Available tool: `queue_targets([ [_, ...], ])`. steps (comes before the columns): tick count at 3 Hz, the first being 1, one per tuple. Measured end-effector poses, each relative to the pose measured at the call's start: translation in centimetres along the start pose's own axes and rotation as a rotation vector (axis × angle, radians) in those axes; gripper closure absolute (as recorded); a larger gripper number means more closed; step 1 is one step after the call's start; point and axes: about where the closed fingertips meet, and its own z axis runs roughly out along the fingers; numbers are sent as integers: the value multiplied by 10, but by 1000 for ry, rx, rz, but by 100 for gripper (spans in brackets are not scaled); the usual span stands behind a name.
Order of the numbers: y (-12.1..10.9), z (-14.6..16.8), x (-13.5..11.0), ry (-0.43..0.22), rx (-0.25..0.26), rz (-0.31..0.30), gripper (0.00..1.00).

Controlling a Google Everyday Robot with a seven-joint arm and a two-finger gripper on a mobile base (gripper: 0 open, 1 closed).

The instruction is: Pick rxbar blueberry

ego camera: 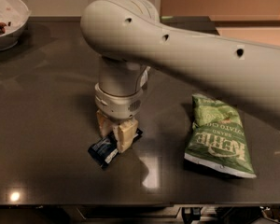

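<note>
The rxbar blueberry [101, 151] is a small flat dark navy bar with a light label, lying on the dark table [46, 125] near its front edge. My gripper [115, 133] points straight down over the bar's right half. Its two cream fingers [126, 134] are closing on the bar from both sides. The bar's left end sticks out below and to the left of the fingers, and it still rests on the table. The big white arm reaches in from the right.
A green chip bag [218, 136] lies flat to the right of the gripper. A white bowl [4, 20] with dark bits in it stands at the far left corner. The table's front edge runs just below the bar.
</note>
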Motion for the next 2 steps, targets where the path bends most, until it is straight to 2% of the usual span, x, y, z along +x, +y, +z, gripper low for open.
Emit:
queue_targets([
  [1, 6, -16, 13, -10, 13, 26, 100],
  [2, 13, -37, 25, -31, 32, 63, 100],
])
